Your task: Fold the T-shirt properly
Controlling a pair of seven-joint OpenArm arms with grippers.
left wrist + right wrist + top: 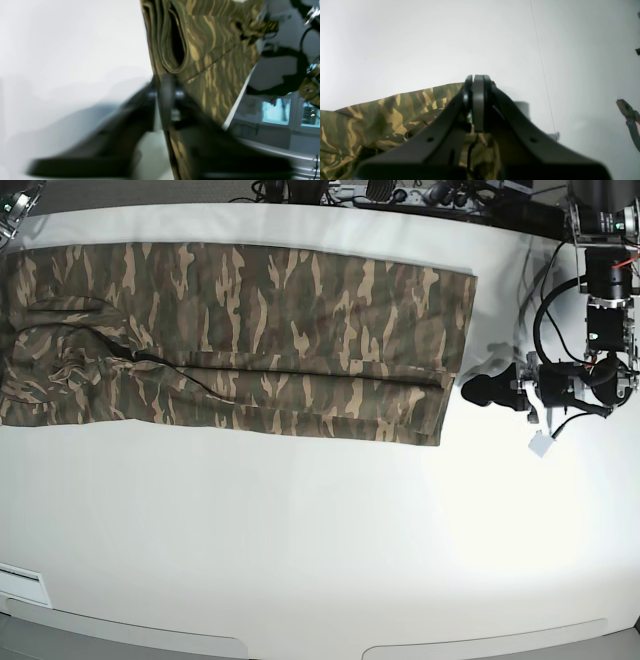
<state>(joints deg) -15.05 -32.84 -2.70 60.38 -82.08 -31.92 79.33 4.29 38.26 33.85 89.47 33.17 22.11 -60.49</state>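
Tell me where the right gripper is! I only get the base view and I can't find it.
Observer: The right wrist view shows it. The right gripper is shut, at the edge of the T-shirt. I can't tell whether it pinches cloth.
Operator: Is anything else lying over there?
Observer: Yes. A tool like pliers shows at that view's right edge, apart from the shirt.
Operator: Is the shirt just one flat layer?
Observer: No. The left wrist view shows several folded layers stacked at the shirt's edge, with a dark gap between two of them.
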